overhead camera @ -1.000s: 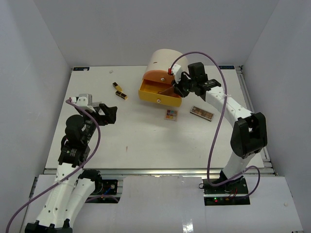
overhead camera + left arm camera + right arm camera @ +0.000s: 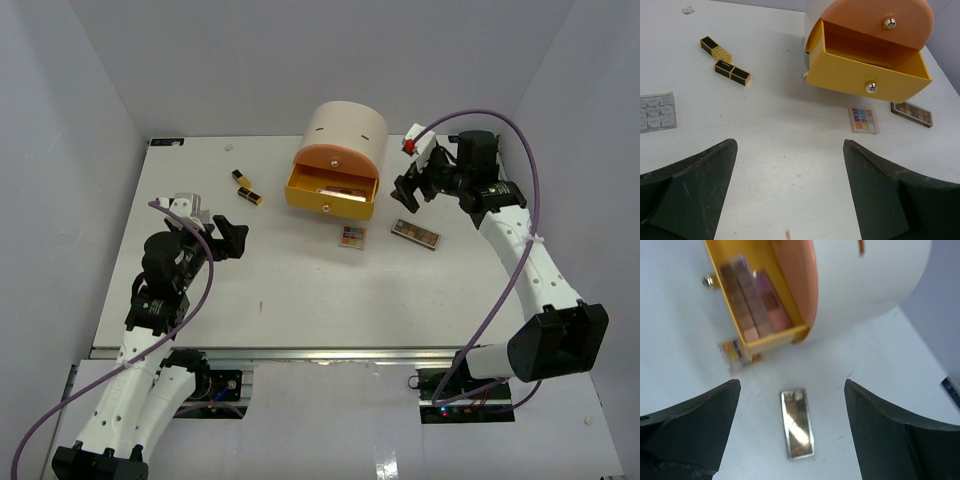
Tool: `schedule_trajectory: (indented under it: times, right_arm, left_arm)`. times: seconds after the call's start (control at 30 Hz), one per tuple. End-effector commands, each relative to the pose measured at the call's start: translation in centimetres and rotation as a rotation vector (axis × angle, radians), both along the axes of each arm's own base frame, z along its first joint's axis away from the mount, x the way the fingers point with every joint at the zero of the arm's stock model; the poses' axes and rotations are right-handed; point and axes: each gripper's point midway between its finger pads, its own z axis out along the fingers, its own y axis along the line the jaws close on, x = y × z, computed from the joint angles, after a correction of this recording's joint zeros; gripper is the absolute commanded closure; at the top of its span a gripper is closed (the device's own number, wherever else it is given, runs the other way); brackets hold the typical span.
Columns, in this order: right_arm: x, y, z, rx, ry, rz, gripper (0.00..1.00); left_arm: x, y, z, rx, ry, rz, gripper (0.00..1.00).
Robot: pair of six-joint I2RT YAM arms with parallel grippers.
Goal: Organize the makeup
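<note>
Two eyeshadow palettes [image 2: 755, 305], with rows of brown and pink pans, lie flat inside the pulled-out yellow drawer [image 2: 330, 205] of the cream drawer unit [image 2: 345, 128]. They fill much of the drawer floor. The rest of the makeup is out on the white table [image 2: 300, 290].

Just in front of the drawer's face sits a small multicoloured palette [image 2: 352, 236]. A long brown palette [image 2: 415, 232] lies flat to the front right of the unit, near the small one but apart from it.

Off to the unit's left are two black-and-gold tubes, well apart from the drawer. The nearer lipstick tube [image 2: 250, 196] and the farther lipstick tube [image 2: 240, 177] lie on their sides just beside each other; I cannot tell whether they touch. Further left again, seen only from the left wrist, a clear palette [image 2: 657, 111] of pale pans lies flat at the edge of that view.

The right gripper [image 2: 412, 192] hangs above the table just to the right of the unit. Its fingers are spread wide with nothing between them, and the long brown palette is below the gap. The left gripper [image 2: 225, 240] hovers well to the unit's front left. Its fingers are also parted and empty, pointing towards the drawer.
</note>
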Motion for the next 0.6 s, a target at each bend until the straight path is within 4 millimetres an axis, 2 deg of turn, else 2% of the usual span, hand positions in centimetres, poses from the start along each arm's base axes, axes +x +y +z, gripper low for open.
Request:
schedule_trajectory:
  times: [0.0,0.07,0.17,0.33,0.43,0.47,0.57]
  right_arm:
    - [-0.3,-4.4,-7.6,-0.130,0.194,-0.074,0.10]
    - [0.6,-6.5,-10.1,-0.223,0.248,-0.166,0.10]
    - [1.4,-7.9,-12.4,-0.321,0.293,-0.189,0.10]
    - [2.1,-8.2,-15.7,-0.393,0.411,-0.140,0.10]
    - [3.1,-8.1,-17.8,-0.415,0.505,-0.133,0.10]
    - [3.0,-8.2,-19.2,-0.427,0.551,-0.125,0.10]
    - [3.9,-8.2,-19.8,-0.433,0.565,-0.131,0.10]
  left_arm:
    - [-0.3,-0.4,0.8,-0.002,-0.027,-0.032,0.02]
    - [-0.3,-0.4,0.7,-0.002,-0.027,-0.034,0.02]
    - [-0.3,-0.4,0.8,-0.002,-0.028,-0.035,0.02]
    - [-0.4,-0.3,0.9,-0.002,-0.031,-0.028,0.02]
    - [-0.4,-0.3,0.7,-0.002,-0.027,-0.025,0.02]
    - [-0.4,-0.2,0.8,-0.001,-0.028,-0.023,0.02]
    - [-0.4,-0.2,0.8,0.001,-0.030,-0.022,0.02]
